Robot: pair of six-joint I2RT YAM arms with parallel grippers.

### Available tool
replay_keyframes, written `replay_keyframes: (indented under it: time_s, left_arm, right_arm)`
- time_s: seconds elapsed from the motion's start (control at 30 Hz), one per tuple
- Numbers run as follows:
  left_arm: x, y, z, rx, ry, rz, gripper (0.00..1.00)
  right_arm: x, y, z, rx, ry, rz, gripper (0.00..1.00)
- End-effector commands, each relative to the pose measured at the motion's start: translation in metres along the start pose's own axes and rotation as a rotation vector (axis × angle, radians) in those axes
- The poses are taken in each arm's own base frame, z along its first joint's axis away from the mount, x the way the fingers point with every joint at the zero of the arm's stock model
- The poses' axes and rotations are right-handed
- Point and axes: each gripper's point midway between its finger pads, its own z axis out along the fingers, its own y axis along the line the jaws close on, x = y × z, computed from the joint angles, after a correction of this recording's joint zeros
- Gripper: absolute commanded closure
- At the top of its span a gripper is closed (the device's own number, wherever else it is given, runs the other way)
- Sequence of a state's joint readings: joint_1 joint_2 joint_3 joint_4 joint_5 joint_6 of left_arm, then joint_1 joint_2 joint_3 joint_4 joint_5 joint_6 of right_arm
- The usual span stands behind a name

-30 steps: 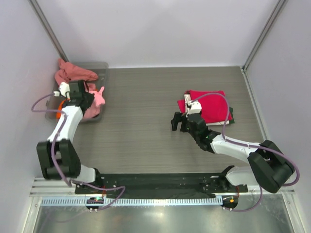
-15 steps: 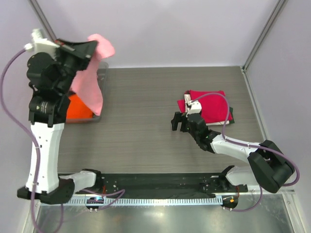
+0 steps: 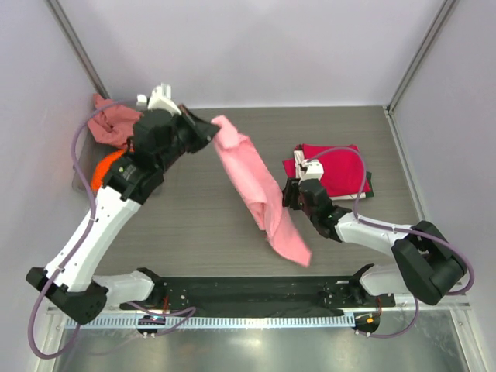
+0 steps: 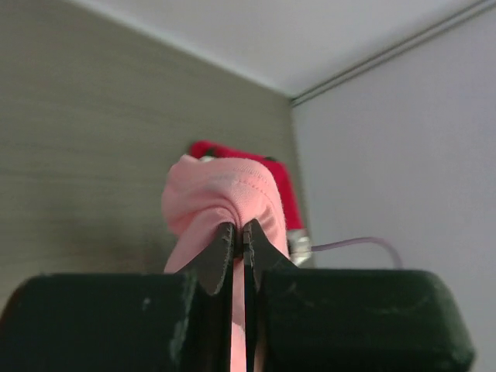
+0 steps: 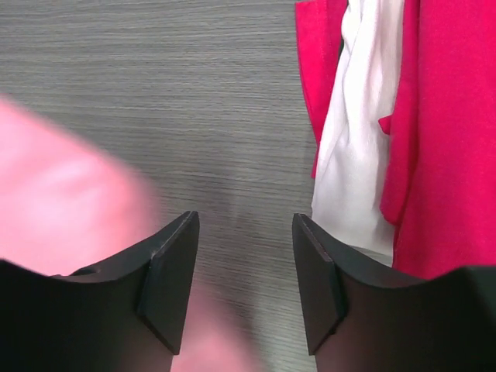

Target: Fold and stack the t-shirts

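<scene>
One shirt has left the pile. A second ago my left gripper (image 3: 211, 128) was down among the clothes at the far left. Now it has swung out over mid-table, its fingers pinched tight on a bunched edge of the light pink t-shirt (image 3: 260, 190). The rest of the cloth trails diagonally down toward the near edge, its lower end passing just beside my right gripper (image 3: 297, 194). That claw has narrowed from full width, but its jaws are apart with bare table (image 5: 232, 116) and some blurred pink cloth showing between them; more pink shows blurred to one side. The folded stack, crimson red t-shirt (image 3: 337, 167) over a white t-shirt (image 5: 360, 155), lies untouched behind it. The orange t-shirt (image 3: 105, 167) and dusty rose t-shirt (image 3: 105, 124) wait at the far left. I judge the pick done; spreading the pink one flat for folding comes next
</scene>
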State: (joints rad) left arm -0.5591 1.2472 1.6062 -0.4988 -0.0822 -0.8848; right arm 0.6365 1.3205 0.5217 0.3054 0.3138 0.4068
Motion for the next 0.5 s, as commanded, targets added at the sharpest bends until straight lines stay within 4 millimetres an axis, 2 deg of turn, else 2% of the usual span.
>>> replay_keyframes:
  time_s: [0.0,0.03,0.07,0.17,0.2,0.23,0.27,0.3,0.33,0.37,0.4,0.43,0.47]
  left_arm:
    - [-0.014,0.05,-0.019,-0.13,-0.165,0.022,1.0]
    - [-0.005,0.072,-0.019,-0.184,-0.178,0.021,1.0]
    - [0.02,0.106,-0.02,-0.249,-0.15,0.021,1.0]
    - [0.048,0.153,-0.023,-0.322,-0.19,-0.04,1.0]
    - [0.071,0.184,-0.028,-0.352,-0.196,-0.046,1.0]
    - [0.078,0.197,-0.03,-0.365,-0.215,-0.076,1.0]
    - [0.086,0.215,-0.034,-0.394,-0.24,-0.084,1.0]
    - [0.102,0.236,-0.037,-0.4,-0.248,-0.089,1.0]
    - [0.111,0.247,-0.037,-0.404,-0.248,-0.088,1.0]
    - [0.119,0.256,-0.037,-0.417,-0.242,-0.079,1.0]
    - [0.118,0.254,-0.033,-0.391,-0.261,-0.083,1.0]
    - [0.13,0.267,-0.029,-0.421,-0.232,-0.059,1.0]
    - [0.133,0.269,-0.025,-0.425,-0.217,-0.038,1.0]
  right_arm:
    - [-0.029,0.005,-0.001,-0.005,-0.079,0.039,0.44]
    - [-0.026,0.005,0.001,-0.004,-0.069,0.037,0.44]
    - [-0.026,0.007,0.002,-0.009,-0.062,0.036,0.46]
    - [-0.024,0.011,0.008,-0.017,-0.037,0.018,0.49]
    - [-0.023,0.012,0.01,-0.017,-0.029,0.011,0.51]
    - [-0.012,0.007,0.014,0.006,0.018,-0.01,0.52]
    - [-0.024,0.012,0.018,0.014,0.012,-0.006,0.55]
    - [-0.025,0.011,0.021,0.039,0.026,-0.017,0.6]
    - [-0.017,0.008,0.023,0.061,0.081,-0.043,0.64]
    - [-0.025,0.014,0.031,0.065,0.087,-0.049,0.71]
    - [-0.026,0.013,0.036,0.088,0.098,-0.051,0.74]
    - [-0.033,0.015,0.04,0.103,0.105,-0.052,0.75]
    - [-0.034,0.015,0.044,0.114,0.112,-0.053,0.8]
